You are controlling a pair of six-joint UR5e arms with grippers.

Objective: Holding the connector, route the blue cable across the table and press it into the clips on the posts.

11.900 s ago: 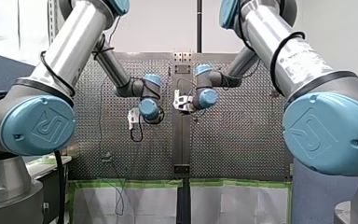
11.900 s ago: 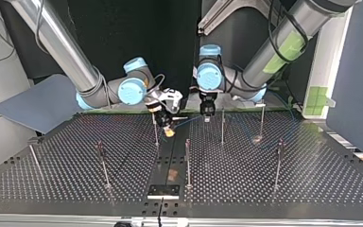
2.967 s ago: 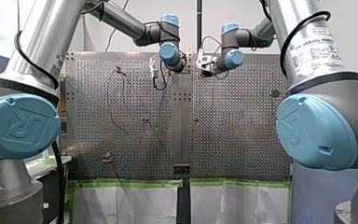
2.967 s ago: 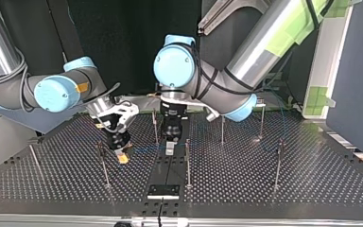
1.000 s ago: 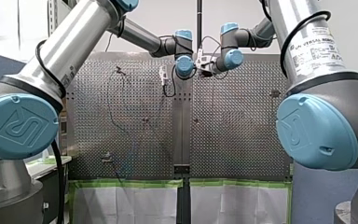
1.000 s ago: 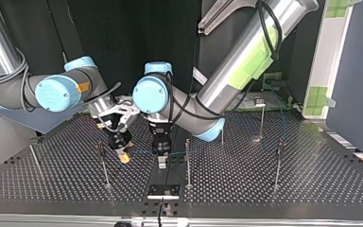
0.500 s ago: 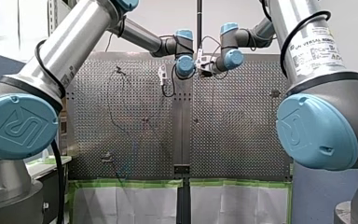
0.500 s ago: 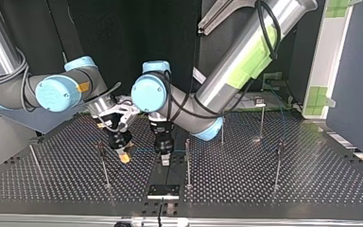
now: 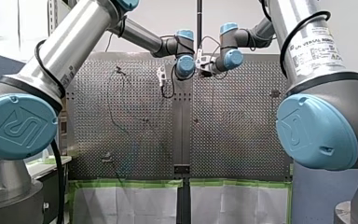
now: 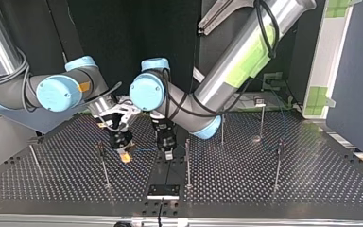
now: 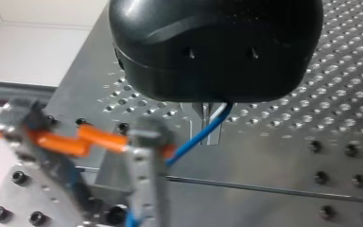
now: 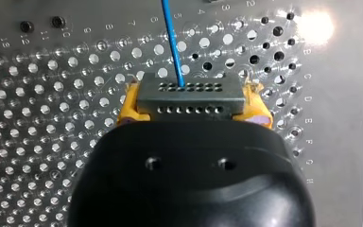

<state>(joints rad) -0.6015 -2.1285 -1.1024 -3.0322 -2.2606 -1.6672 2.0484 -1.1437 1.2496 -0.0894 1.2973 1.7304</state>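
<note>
Yellow-padded fingers (image 12: pixel 128 108) of my right gripper (image 10: pixel 124 155) are clamping the connector (image 12: pixel 191 97); my left gripper (image 11: pixel 207 124) is pinching the blue cable (image 11: pixel 194 139) trailing from it. I'm judging we're mid-routing, and the next move is calling for pressing the taut span into the clip (image 10: pixel 187 141) on the neighbouring post (image 10: pixel 187 163).

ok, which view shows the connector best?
Right wrist view: the connector sits centre, clamped between the right gripper's yellow pads, the blue cable leaving its face. Top view shows only a small yellow tip there; front view is too distant; left wrist view doesn't show it.
</note>
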